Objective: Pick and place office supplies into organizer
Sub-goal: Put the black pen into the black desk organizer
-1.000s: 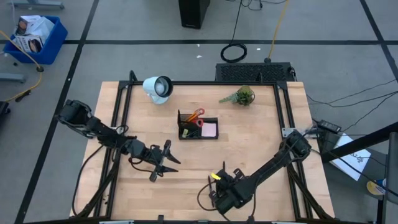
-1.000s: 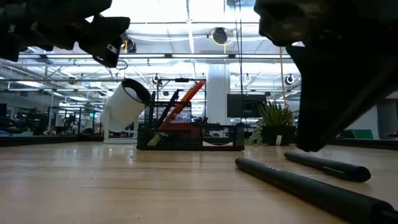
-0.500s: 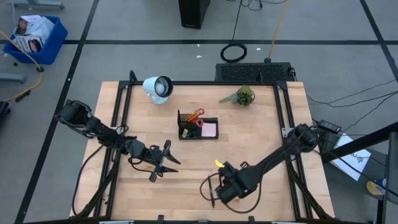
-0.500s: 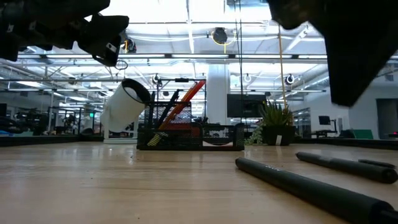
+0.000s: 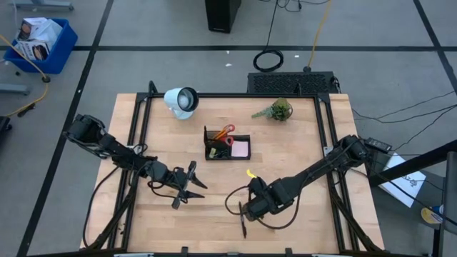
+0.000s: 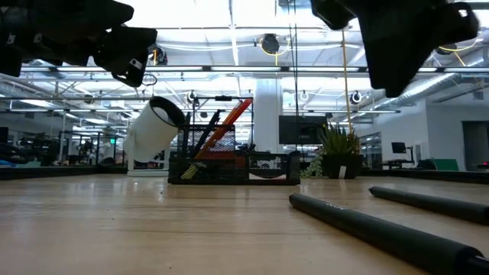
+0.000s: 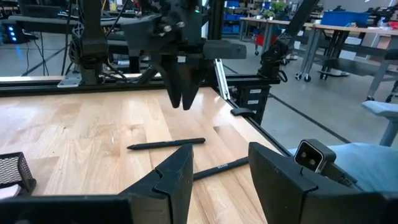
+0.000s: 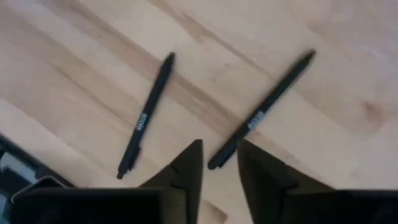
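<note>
High view: the right gripper (image 5: 245, 211) hangs over the front centre of the wooden table (image 5: 300, 153), with its arm running back to the table's right edge. Two black pens lie on the wood below it. Only one pen (image 5: 243, 228) can be made out from above, just in front of the gripper; the wrist camera shows both. In the right wrist view the pens (image 8: 146, 115) (image 8: 261, 112) lie apart, roughly parallel, with neither touching a finger. The right gripper's jaws stand narrowly open around empty air — a slim gap shows between the two dark fingers (image 8: 186, 168), which point down at the near end of one pen.

The left gripper (image 5: 187, 184) waits over the front-left part of the table, well apart from the pens. In the left wrist view its fingers (image 7: 177, 177) are spread moderately and hold nothing.

The organizer (image 5: 227, 146) sits near the table's centre, behind both grippers. Its taller section holds the red-handled scissors (image 5: 226, 133), standing tilted, and the pink sticky-note pad (image 5: 240, 148) lies flat in the low compartment on the right side. A small yellow piece (image 5: 250, 173) sits on the right gripper itself.

Behind the organizer stand the white round lamp (image 5: 181, 101) at the left and the small green plant (image 5: 278, 109) at the right.
</note>
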